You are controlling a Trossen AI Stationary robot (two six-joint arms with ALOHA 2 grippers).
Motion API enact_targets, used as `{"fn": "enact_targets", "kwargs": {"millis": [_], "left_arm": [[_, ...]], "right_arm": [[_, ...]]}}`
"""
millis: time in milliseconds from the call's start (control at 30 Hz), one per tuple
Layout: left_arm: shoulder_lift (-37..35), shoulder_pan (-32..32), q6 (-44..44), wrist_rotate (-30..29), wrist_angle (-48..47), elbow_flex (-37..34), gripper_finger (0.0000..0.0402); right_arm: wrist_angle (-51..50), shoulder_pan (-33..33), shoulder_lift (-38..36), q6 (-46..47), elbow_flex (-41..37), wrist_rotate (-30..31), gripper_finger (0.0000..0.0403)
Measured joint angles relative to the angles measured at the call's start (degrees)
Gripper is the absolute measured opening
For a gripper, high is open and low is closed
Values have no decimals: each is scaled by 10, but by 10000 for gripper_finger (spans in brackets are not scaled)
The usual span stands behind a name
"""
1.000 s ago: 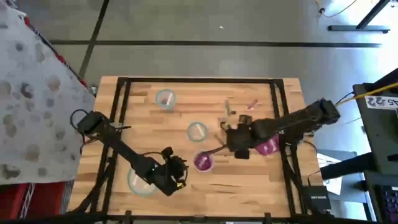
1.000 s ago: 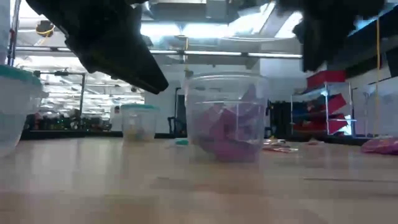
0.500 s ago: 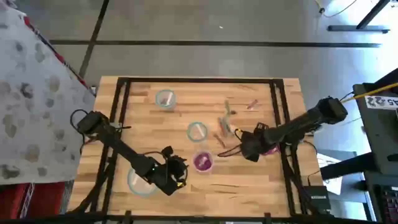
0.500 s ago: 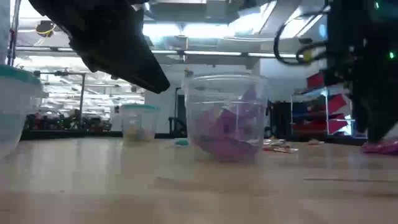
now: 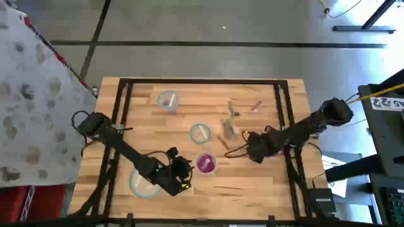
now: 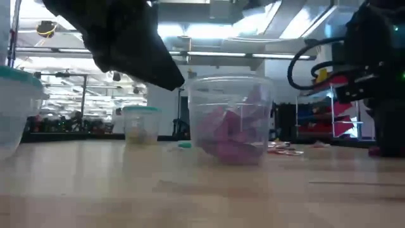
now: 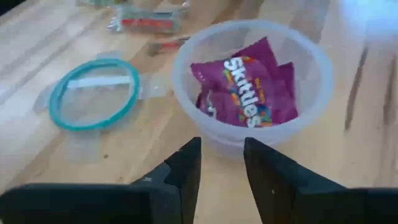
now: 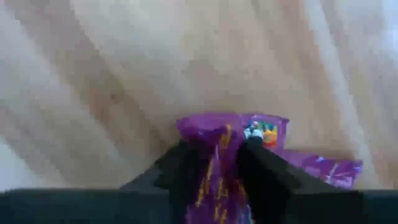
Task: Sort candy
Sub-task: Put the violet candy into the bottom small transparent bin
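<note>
The candy is purple packets and thin loose pieces. Several purple packets fill a clear bowl (image 5: 206, 163), which shows in the left wrist view as bowl (image 7: 249, 87). My left gripper (image 7: 221, 168) hovers open just short of the bowl's near side, nothing between its fingers. My right gripper (image 5: 254, 151) is down at the table's right side, shut on a purple packet (image 8: 225, 140). A second purple packet (image 8: 326, 169) lies beside it on the wood. Thin loose pieces (image 5: 228, 129) lie between the bowls and my right gripper. My right gripper pinches the purple packet between its two fingers at a bunched-up part near one edge (image 8: 226, 134). The fingers come steeply from above, pointing down. The packet stands puckered between the fingertips (image 8: 186, 165), low over the wood; I cannot tell whether it is clear of the table.
Three more clear bowls with teal rims stand at the far left (image 5: 167, 99), the middle (image 5: 200, 132) and the near left (image 5: 142, 183). More thin sweets (image 5: 255, 106) lie at the far right. A black frame (image 5: 282, 113) runs around the tabletop.
My right gripper has moved from beside the purple-filled bowl toward the table's right edge and sunk down onto the purple packets there, its wrist rolling as it went. The bowls and loose pieces have stayed put.
</note>
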Motion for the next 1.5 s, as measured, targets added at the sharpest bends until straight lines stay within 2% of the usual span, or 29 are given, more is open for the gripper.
{"fn": "enact_targets", "kwargs": {"millis": [100,233,367,467,567,700,833,1000,1133,1500], "left_arm": [[0,0,0,0,-1,0,107],[0,-1,-5,0,-1,0,107],[0,-1,-8,0,-1,0,107],[0,-2,-13,0,-2,0,107],[0,-4,-14,0,-3,0,107],[0,-4,-14,0,-4,0,107],[0,-4,-12,0,-3,0,107],[0,-3,-11,0,-3,0,107],[0,-1,-11,0,-3,0,107],[0,-1,-11,0,-4,0,107]], "right_arm": [[-27,0,0,-18,35,18,10],[-75,0,0,-37,94,55,15],[-83,6,0,-90,158,90,4],[-20,27,0,-158,200,120,6],[108,57,0,-258,229,128,4],[275,93,21,-397,250,127,2],[368,94,68,-466,269,102,3],[379,90,147,-535,302,121,3],[373,89,200,-557,334,124,3],[359,83,259,-582,348,124,9]]}}
